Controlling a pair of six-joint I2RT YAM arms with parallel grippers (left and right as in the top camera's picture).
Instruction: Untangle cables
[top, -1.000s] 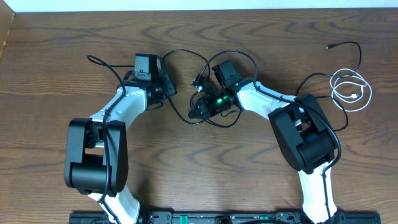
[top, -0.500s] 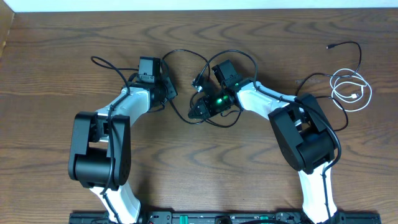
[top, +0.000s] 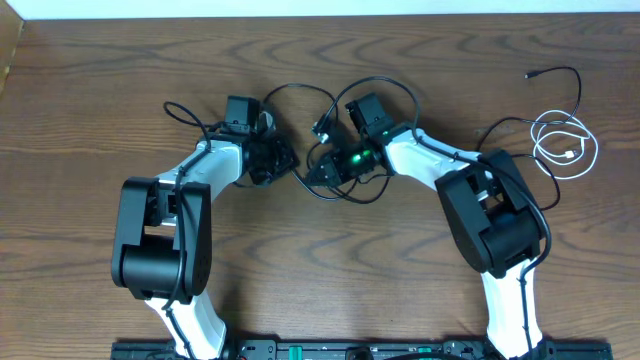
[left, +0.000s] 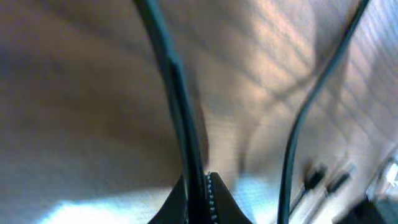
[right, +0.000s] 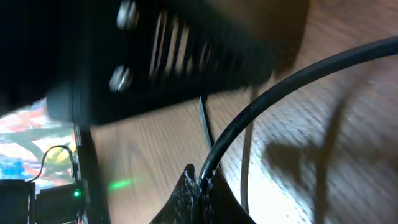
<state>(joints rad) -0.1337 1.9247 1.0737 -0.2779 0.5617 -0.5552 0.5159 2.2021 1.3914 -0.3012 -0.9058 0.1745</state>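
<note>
Wood tabletop (top: 100, 80): left claw (left: 199, 185), right claw (right: 200, 180) both clamped on black cable (left: 174, 81), span left-right between.

No text, label, brand name, number or sign could be read in any of the three views. Small pale marks stood on the black rail (top: 330, 351) along the near edge of the table, but they were too small to make out. Both wrist views were too blurred to show any lettering.
</note>
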